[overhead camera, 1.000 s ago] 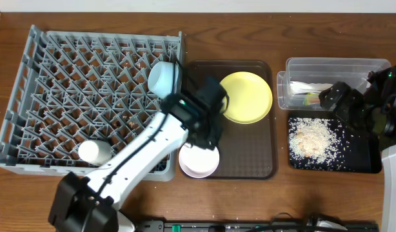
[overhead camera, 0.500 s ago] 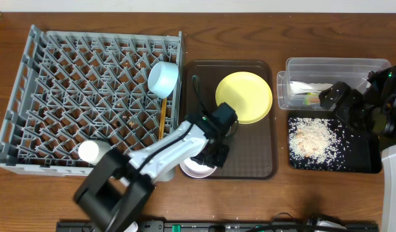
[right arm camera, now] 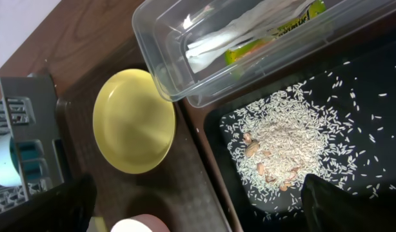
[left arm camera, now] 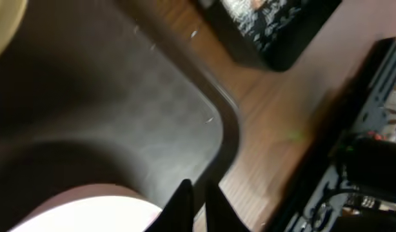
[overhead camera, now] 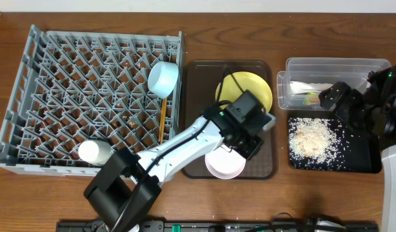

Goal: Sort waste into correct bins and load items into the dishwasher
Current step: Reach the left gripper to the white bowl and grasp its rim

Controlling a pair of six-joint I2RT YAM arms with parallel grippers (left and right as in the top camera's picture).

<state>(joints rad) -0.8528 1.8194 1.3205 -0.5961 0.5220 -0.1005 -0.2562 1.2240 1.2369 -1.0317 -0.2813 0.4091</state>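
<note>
My left gripper (overhead camera: 244, 145) is shut beside the pinkish-white bowl (overhead camera: 225, 165) at the lower middle of the brown serving tray (overhead camera: 198, 103). In the left wrist view its fingers (left arm camera: 198, 203) are pressed close beside the bowl (left arm camera: 88, 212). The yellow plate (overhead camera: 237, 84) lies on that tray, partly hidden by the arm. The light blue bowl (overhead camera: 163, 78) and chopsticks (overhead camera: 162, 122) sit in the grey dish rack (overhead camera: 30, 96). My right gripper (overhead camera: 343, 100) is open and empty (right arm camera: 198, 203) over the clear tub (overhead camera: 333, 64) and black tray (overhead camera: 366, 161). The tub holds the tissue (right arm camera: 230, 32) and wrapper (right arm camera: 275, 29). Rice crumbs (overhead camera: 311, 138) lie on the black tray.
A white cup (overhead camera: 95, 152) is near the middle of the rack's front edge. A black power strip (overhead camera: 249, 227) runs along the table's front edge. The brown tray's right rim (left arm camera: 227, 122) is close to the black tray.
My left gripper swung from the tray's left side down to the bowl, then right. The pinkish-white bowl moved right with it. The right arm has not moved.
</note>
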